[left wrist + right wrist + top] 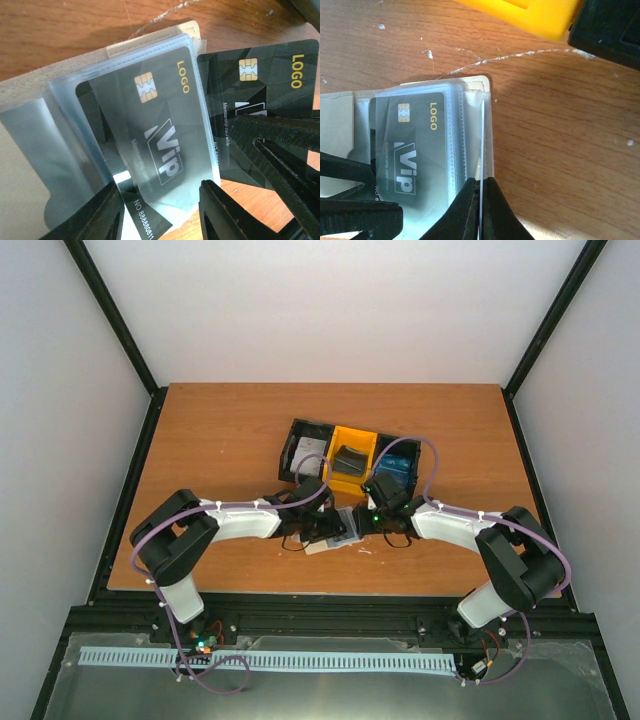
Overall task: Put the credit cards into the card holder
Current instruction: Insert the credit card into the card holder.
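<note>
Two grippers attended the open card holder (488, 120): left gripper (165, 210) astride the sleeved dark card (160, 130), contact undetermined; right gripper (481, 200) pinching a second dark card (270, 85) edge-on over the holder's beige margin; tray (530, 15) lay beyond the holder

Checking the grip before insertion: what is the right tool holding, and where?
The right tool pinches a dark credit card at the end opposite its chip.

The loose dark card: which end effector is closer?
Right. The right end effector pinches the loose card; the left end effector straddles the sleeved card beside it.
</note>
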Tool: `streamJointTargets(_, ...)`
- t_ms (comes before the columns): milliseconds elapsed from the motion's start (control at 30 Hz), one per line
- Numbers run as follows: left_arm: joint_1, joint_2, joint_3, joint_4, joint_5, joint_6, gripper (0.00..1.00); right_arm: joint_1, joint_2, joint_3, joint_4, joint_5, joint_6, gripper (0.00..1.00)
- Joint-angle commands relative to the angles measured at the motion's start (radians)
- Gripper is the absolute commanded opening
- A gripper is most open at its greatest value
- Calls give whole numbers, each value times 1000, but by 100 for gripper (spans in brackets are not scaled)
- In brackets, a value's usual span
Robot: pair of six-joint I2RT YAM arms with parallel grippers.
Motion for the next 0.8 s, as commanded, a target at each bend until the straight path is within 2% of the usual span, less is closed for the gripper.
streamJointTargets(0, -24, 18, 51, -12, -14, 49, 42, 13, -5, -21, -49, 9, -7, 3)
streamJointTargets(333, -24, -67, 41, -147, -149, 36, 53, 13, -123, 7, -86, 77, -46, 3)
streamJointTargets(467, -24, -123, 10, -155, -178, 19, 54, 11, -176, -43, 11, -5, -52, 3)
streamJointTargets(633, -24, -190, -57, -168, -228, -18, 53, 3, -156, -78, 123, -96, -7, 3)
streamJointTargets(767, -19, -217, -109, -192, -253, -44, 52, 0, -107, -63, 124, -107, 30, 3)
